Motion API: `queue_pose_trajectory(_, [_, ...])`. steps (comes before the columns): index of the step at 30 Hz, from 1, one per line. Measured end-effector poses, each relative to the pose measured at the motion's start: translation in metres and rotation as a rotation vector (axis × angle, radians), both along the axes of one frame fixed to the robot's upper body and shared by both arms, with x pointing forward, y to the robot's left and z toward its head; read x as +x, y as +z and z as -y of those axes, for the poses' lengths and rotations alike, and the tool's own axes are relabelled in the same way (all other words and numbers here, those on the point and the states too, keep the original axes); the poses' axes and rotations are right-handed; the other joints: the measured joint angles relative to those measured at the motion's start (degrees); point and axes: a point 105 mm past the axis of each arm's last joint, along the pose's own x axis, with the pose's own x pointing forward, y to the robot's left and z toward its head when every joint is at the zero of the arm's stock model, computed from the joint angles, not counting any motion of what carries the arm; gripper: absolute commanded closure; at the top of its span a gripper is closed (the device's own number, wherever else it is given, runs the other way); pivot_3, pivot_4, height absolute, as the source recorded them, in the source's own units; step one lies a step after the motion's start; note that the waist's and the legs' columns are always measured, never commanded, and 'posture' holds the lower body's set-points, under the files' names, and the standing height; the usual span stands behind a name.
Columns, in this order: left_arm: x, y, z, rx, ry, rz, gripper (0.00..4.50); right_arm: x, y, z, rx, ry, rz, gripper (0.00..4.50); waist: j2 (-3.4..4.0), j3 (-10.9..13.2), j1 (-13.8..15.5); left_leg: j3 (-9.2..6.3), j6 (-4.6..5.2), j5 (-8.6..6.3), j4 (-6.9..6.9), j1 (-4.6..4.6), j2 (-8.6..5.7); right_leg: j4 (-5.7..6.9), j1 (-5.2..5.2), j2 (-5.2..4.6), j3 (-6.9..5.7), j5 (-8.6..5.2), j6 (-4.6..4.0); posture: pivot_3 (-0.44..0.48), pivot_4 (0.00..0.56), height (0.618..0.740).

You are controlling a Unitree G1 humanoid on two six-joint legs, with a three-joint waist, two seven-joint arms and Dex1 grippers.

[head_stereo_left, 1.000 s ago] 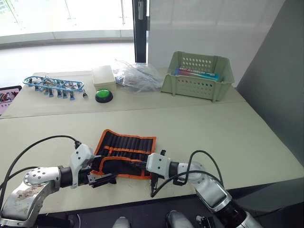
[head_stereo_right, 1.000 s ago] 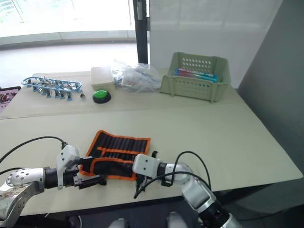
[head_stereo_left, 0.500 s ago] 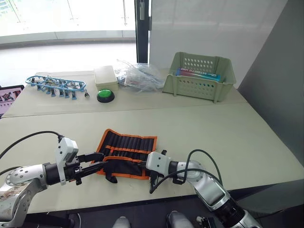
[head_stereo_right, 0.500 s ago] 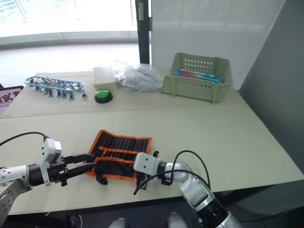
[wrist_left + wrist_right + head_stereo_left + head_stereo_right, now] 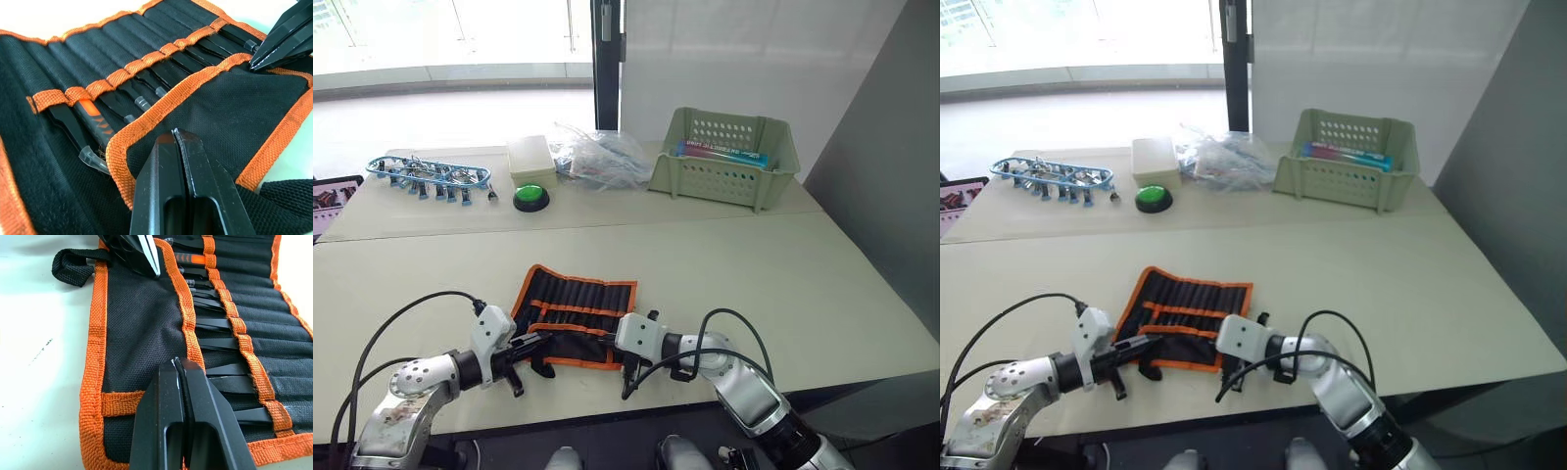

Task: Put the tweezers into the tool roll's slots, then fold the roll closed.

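The tool roll (image 5: 576,305) lies open near the table's front edge, black with orange trim. Its lower flap (image 5: 230,103) is folded up over the lower ends of several slim black tweezers (image 5: 146,95), which sit in the slots (image 5: 93,54). My left gripper (image 5: 541,339) is shut, its tips on the flap's orange edge (image 5: 120,152) near the roll's left end. My right gripper (image 5: 179,363) is also shut, tips on the same edge at the right end (image 5: 612,337). Whether either one pinches fabric is hidden. The short strap (image 5: 73,265) lies by the front left corner.
Across the back stand a blue-framed rack of small tools (image 5: 426,174), a beige box (image 5: 528,157), a green button (image 5: 528,197), a crumpled clear bag (image 5: 597,155) and a pale green basket (image 5: 720,157). The table's front edge (image 5: 568,419) runs just behind both wrists.
My left gripper has gone from wide open to shut. It drew back to the left, then came in again to the flap's edge. The right gripper and the roll have stayed put.
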Motion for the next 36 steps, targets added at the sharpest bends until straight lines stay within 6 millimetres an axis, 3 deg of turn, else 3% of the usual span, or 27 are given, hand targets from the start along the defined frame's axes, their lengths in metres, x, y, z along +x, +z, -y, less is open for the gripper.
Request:
queue_pose_trajectory(5, [-0.005,-0.002,0.007,-0.018,-0.011,-0.003,4.47,-0.001,0.011,-0.009,0.086,0.012,-0.009,4.5,0.03,0.0,-0.05,0.0,0.0,0.0,0.0,0.0,0.0,0.0,-0.01,0.0,0.0,0.0,0.01,0.0,0.15,0.736])
queue_pose_trajectory(10, [-0.006,-0.002,0.009,-0.021,-0.011,-0.001,4.47,-0.003,0.029,-0.038,0.205,0.061,0.022,4.5,0.07,0.01,-0.14,0.0,0.0,0.0,-0.01,0.0,0.01,0.01,-0.02,0.01,0.0,0.01,0.01,0.0,0.15,0.736])
queue_pose_trajectory(17, [-0.007,-0.002,0.009,-0.028,-0.001,-0.01,4.47,0.007,0.002,-0.073,0.129,0.021,0.026,4.5,0.1,0.01,-0.16,0.0,0.0,0.0,-0.05,0.0,0.0,0.0,-0.04,-0.01,0.01,0.0,0.01,0.0,0.15,0.736])
queue_pose_trajectory(22, [-0.008,-0.002,0.01,-0.035,0.003,-0.023,4.47,0.008,-0.006,-0.065,0.084,-0.004,0.033,4.5,0.17,-0.03,-0.13,0.0,0.0,0.0,-0.05,0.04,0.0,0.01,-0.01,0.0,0.0,0.0,0.01,0.0,0.15,0.736])
queue_pose_trajectory(32, [-0.011,-0.002,0.003,-0.028,0.017,-0.03,4.47,-0.008,-0.01,-0.017,0.037,-0.048,-0.037,4.5,0.22,-0.08,-0.02,0.0,-0.01,0.0,-0.03,0.05,-0.02,-0.02,0.02,-0.03,0.0,-0.17,-0.25,0.0,0.15,0.736])
queue_pose_trajectory(36, [-0.011,-0.002,0.003,-0.029,0.017,-0.031,4.47,-0.012,-0.006,-0.007,0.014,-0.061,-0.054,4.5,0.22,-0.08,-0.01,0.0,-0.01,0.0,-0.01,0.05,-0.02,-0.02,0.02,-0.04,0.01,-0.22,-0.32,0.0,0.15,0.736])
